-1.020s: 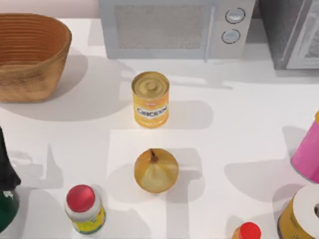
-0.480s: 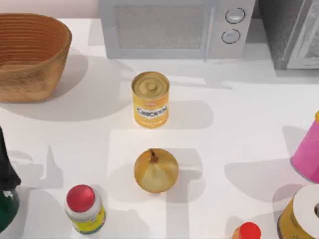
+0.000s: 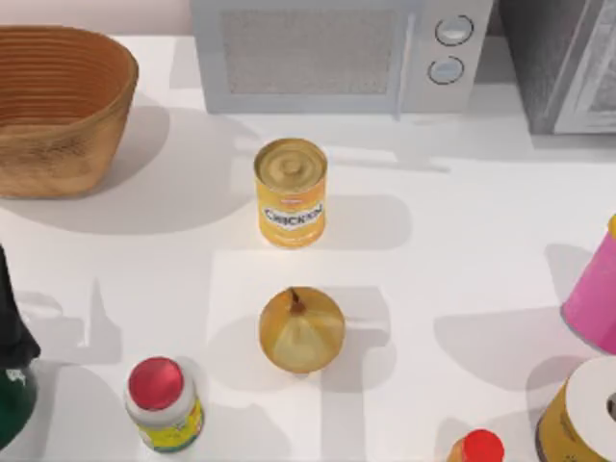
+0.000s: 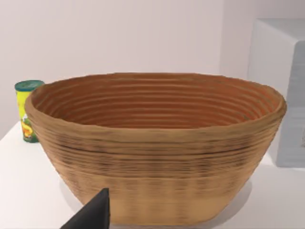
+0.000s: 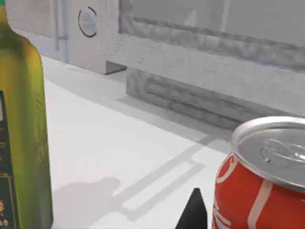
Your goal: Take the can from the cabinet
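The cabinet (image 3: 551, 60), a dark-grey speckled box, stands at the table's back right, and its white-framed door panel (image 3: 599, 85) looks shut, so its inside is hidden. In the right wrist view the cabinet (image 5: 200, 62) rises just behind a red soda can (image 5: 262, 186) that stands on the table right beside a dark tip of my right gripper (image 5: 193, 213). A yellow can (image 3: 291, 192) labelled chicken stands upright mid-table. A dark tip of my left gripper (image 4: 93, 215) sits low in front of a woven basket (image 4: 157, 157).
A white microwave (image 3: 337, 53) stands at the back centre, the basket (image 3: 58, 106) back left. An onion (image 3: 301, 329), a red-capped jar (image 3: 164, 404), a dark bottle (image 3: 12, 356), a pink container (image 3: 595, 294) and a yellow tub (image 3: 582, 414) crowd the front. A green bottle (image 5: 21, 124) stands near my right gripper.
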